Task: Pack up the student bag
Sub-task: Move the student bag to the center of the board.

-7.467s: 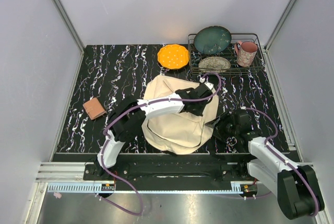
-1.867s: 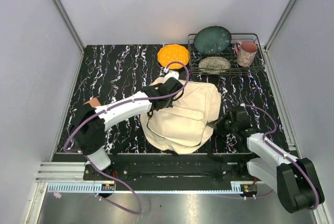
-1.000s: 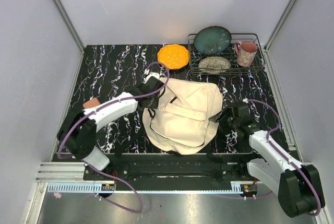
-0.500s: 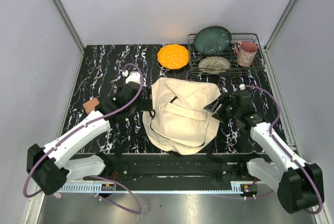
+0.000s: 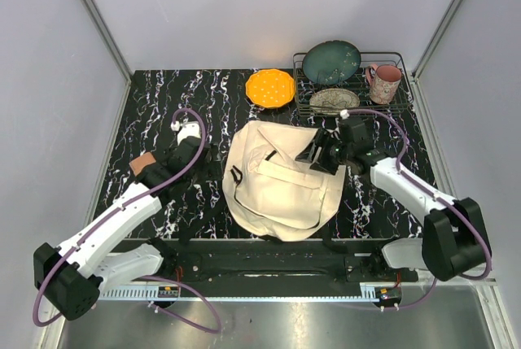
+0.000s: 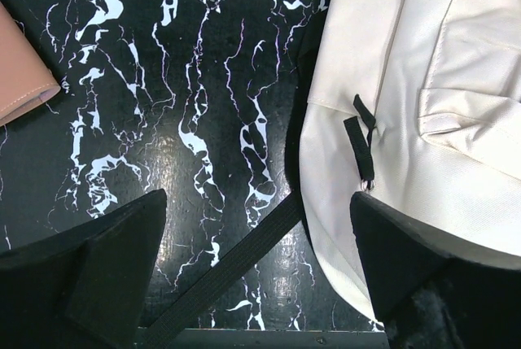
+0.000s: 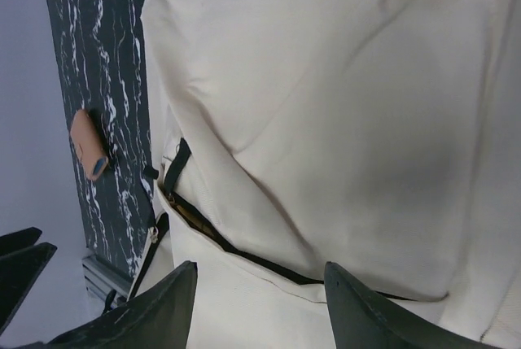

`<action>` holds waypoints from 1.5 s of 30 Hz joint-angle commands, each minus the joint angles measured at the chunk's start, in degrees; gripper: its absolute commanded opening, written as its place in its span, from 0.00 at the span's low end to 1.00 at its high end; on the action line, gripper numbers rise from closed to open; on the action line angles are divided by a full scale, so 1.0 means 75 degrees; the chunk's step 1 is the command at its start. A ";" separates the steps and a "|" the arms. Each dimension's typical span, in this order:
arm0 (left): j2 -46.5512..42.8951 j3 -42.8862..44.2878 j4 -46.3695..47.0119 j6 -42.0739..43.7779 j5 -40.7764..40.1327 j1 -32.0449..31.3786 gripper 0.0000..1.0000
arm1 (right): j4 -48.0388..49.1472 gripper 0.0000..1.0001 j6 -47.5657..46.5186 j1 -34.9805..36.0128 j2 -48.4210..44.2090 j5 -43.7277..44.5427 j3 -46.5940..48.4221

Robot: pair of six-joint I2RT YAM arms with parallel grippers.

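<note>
- The bench (image 5: pixel 163 105) is black stone-look with white veins, shut in by pale grey walls (image 5: pixel 269 7) at 9, 12 and 3 o'clock, with a metal rail (image 5: pixel 244 282) along the 6 o'clock edge.
- The bag (image 5: pixel 277 182) lies flat near the middle of the bench, a little toward 5 o'clock. Its cream cloth is creased and a dark zip line crosses the front.
- The left claw (image 5: pixel 213 158) hovers at the bag's 9 o'clock side, its fingers spread wide. In the wrist view the left claw (image 6: pixel 256 268) spans the bag's (image 6: pixel 423 80) edge, bare bench (image 6: pixel 163 80) and a black strap (image 6: pixel 236 259).
- The right claw (image 5: pixel 313 154) is over the bag's 2 o'clock corner. In the wrist view the right claw (image 7: pixel 260 308) is spread above the cloth (image 7: pixel 326 80), pinching nothing.
- A pinkish-brown book (image 5: pixel 146 168) lies at 9 o'clock, well apart from the bag.
- An orange plate (image 5: pixel 270 88) sits at 12 o'clock.
- A wire rack (image 5: pixel 405 80) at 1 o'clock holds a teal plate (image 5: pixel 331 62), a patterned dish (image 5: pixel 334 99) and a pink mug (image 5: pixel 384 83).
</note>
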 commanded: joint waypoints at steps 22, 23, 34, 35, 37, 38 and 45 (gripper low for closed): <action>0.0083 0.0133 0.0020 -0.0189 0.0046 0.0149 0.99 | 0.0253 0.54 -0.0539 0.1941 0.0385 0.0151 -0.1155; 0.0094 0.0156 0.0020 -0.0189 0.0046 0.0150 0.99 | 0.0218 0.51 -0.0586 0.2011 0.0513 0.0314 -0.1144; 0.0001 0.0180 -0.0437 -0.0458 -0.0364 0.0675 0.99 | -0.0332 0.14 -0.0528 0.2175 0.0386 0.1580 -0.0898; 0.0001 0.0180 -0.0519 -0.0482 -0.0364 0.0793 0.99 | -0.0496 0.12 -0.0493 0.2175 0.0269 0.2162 -0.0828; -0.0034 0.0168 -0.0613 -0.0540 -0.0352 0.1191 0.99 | -0.1023 0.02 -0.0527 0.2175 0.0140 0.2890 -0.0571; -0.0092 0.0180 -0.0671 -0.0541 -0.0341 0.1343 0.99 | -0.1245 0.00 -0.0644 0.2175 0.0023 0.3555 -0.0476; -0.0339 -0.0300 -0.0485 -0.0517 0.0571 0.3356 0.99 | -0.2103 0.00 -0.1229 0.1778 -0.0610 0.4933 0.0016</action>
